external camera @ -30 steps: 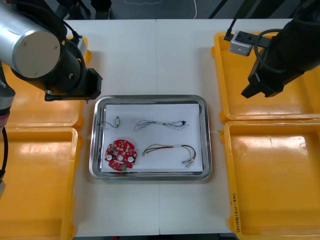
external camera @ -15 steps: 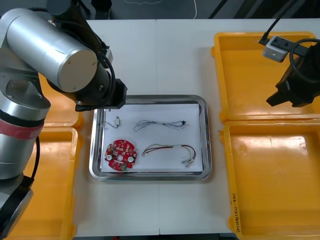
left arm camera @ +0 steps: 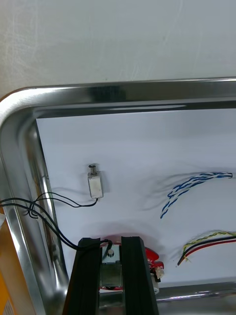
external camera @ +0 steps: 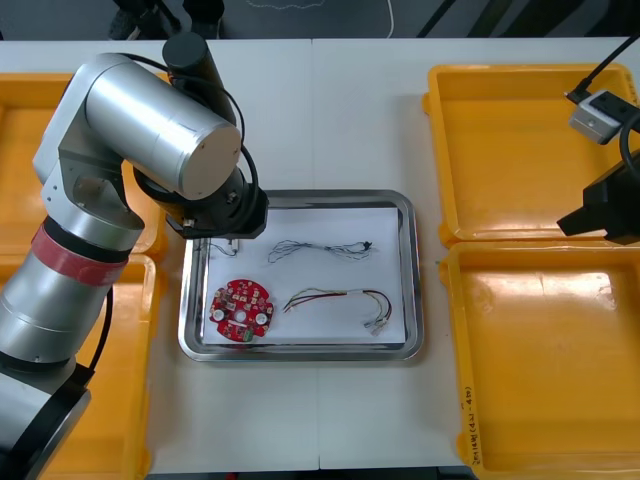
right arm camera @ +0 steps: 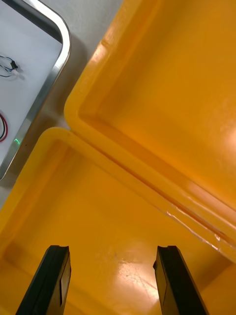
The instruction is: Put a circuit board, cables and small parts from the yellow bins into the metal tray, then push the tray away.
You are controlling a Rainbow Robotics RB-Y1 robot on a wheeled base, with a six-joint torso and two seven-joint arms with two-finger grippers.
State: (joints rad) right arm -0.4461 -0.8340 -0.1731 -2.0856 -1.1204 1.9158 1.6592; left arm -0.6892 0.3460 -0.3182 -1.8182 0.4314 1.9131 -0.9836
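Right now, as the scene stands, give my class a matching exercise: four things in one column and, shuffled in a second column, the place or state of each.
Column one
1. left gripper
2. right gripper
3. round red circuit board
4. twisted blue and white cable

Column two
A. lies in the far half of the metal tray
B. fingers apart, above a right-side yellow bin
C. lies in the tray's near left corner
D. fingers shut on a small metal part

Pairs: 1-D, 2-B, 3-C, 4-A
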